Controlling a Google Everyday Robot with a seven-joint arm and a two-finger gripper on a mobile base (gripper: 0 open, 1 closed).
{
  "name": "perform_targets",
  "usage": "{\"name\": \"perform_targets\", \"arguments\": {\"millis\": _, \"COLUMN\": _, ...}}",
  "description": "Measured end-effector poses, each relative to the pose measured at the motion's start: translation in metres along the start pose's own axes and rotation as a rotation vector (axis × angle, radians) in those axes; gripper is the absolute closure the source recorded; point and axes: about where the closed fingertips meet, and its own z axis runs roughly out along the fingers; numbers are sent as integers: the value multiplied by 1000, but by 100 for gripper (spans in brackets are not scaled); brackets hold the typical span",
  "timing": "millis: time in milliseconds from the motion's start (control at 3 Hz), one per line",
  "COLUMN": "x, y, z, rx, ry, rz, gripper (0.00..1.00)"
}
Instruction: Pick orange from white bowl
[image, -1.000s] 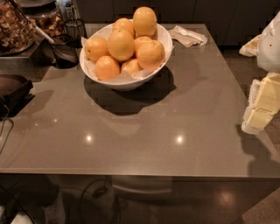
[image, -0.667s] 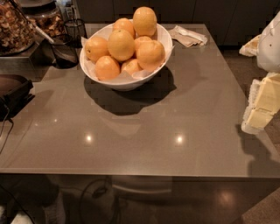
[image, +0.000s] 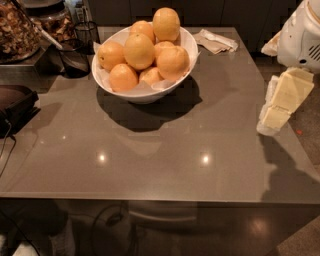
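A large glossy white bowl (image: 145, 92) with paper lining stands at the back middle of the grey table (image: 150, 150). It holds several oranges (image: 139, 50) in a heap, and the top one (image: 166, 23) sits at the back. My gripper (image: 278, 106), cream-coloured below a white arm (image: 300, 37), hangs over the table's right edge. It is well to the right of the bowl, apart from it, and holds nothing that I can see.
A dark wire basket (image: 75, 55) and a jar of dried food (image: 17, 30) stand at the back left. A dark object (image: 15, 107) with a cable lies at the left edge. Crumpled napkins (image: 216, 41) lie behind the bowl to the right.
My gripper has moved a little to the left and farther back, closer to the bowl. The bowl and the oranges have not moved.
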Motion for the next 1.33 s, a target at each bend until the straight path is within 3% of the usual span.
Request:
{"name": "perform_targets", "arguments": {"millis": 333, "x": -23, "y": -9, "z": 20, "rx": -80, "ry": 0, "rz": -43, "gripper": 0}}
{"name": "perform_targets", "arguments": {"millis": 667, "x": -25, "y": -9, "z": 22, "rx": -86, "ry": -1, "rz": -48, "gripper": 0}}
{"name": "perform_targets", "arguments": {"millis": 1000, "x": -35, "y": -16, "z": 24, "rx": -53, "ry": -92, "rz": -3, "gripper": 0}}
{"name": "perform_targets", "arguments": {"millis": 1333, "x": -72, "y": -45, "z": 31, "rx": -23, "ry": -287, "rz": 79, "gripper": 0}}
